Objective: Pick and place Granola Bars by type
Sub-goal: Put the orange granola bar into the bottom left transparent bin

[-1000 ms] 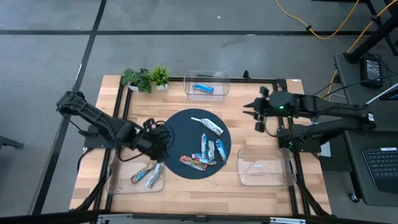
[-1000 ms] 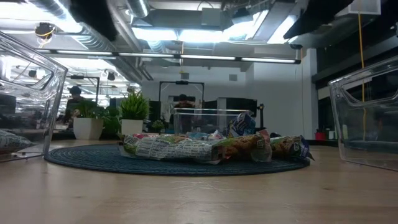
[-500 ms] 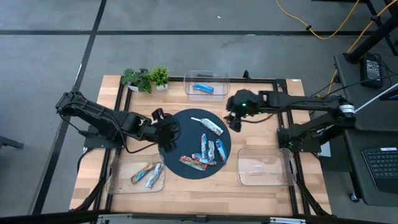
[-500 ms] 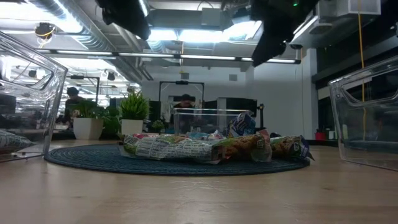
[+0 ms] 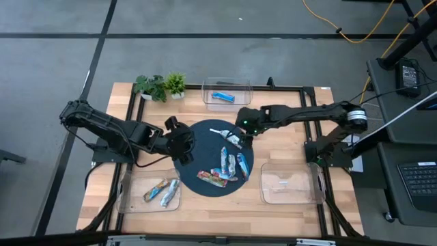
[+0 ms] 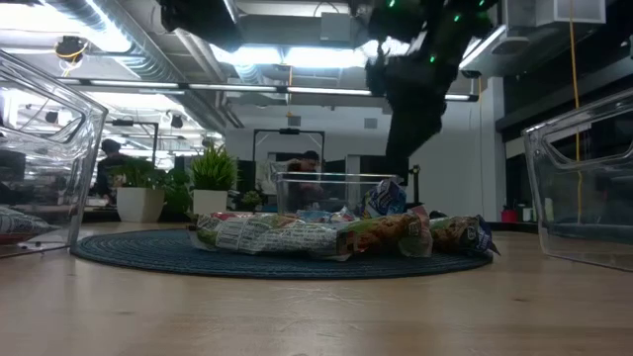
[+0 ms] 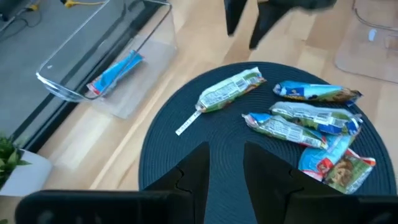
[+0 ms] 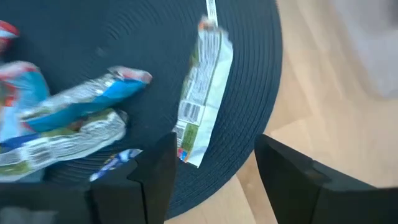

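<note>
Here, your right gripper (image 5: 240, 134) hangs with fingers spread over the silver-white bar (image 5: 234, 140) at the far right of the round dark mat (image 5: 205, 133), not touching it. Your left gripper (image 5: 183, 141), fingers parted and empty, sits over the mat's left edge. Other Granola Bars (image 5: 225, 167) cluster on the mat's near half.

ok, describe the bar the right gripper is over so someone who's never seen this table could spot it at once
Start at the round dark mat mid-table. On its far right part, below the open right gripper, one granola bar lies alone, apart from the cluster of bars nearer the mat's front edge. Its wrapper is silver-white with green, and a thin white strip lies at its far end; the clustered bars show blue or red-orange.
</note>
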{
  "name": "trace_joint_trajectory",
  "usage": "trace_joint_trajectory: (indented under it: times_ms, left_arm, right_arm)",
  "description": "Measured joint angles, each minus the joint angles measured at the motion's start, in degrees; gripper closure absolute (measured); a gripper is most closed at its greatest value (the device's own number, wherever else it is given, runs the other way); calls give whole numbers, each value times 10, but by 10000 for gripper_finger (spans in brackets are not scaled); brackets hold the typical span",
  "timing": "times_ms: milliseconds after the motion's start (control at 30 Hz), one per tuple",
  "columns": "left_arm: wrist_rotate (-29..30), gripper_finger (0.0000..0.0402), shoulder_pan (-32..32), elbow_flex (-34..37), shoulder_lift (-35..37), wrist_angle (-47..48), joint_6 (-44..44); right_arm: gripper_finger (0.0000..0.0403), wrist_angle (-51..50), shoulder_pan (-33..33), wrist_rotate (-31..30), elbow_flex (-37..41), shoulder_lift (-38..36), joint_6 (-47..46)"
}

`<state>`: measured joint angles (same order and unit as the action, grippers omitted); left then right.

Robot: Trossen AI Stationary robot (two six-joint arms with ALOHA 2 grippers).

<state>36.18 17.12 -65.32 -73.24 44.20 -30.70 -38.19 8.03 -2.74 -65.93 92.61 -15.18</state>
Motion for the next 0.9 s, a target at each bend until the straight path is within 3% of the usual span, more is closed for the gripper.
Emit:
trace_joint_trajectory:
  times_ms: [400, 900]
  left_arm:
    - [-1, 313, 0, 0, 11, 0, 15]
    - [-2, 313, 0, 0, 13, 2, 15]
  right_arm:
    - [185, 19, 0, 23, 0, 114, -15]
    - [185, 74, -1, 114, 0, 133, -41]
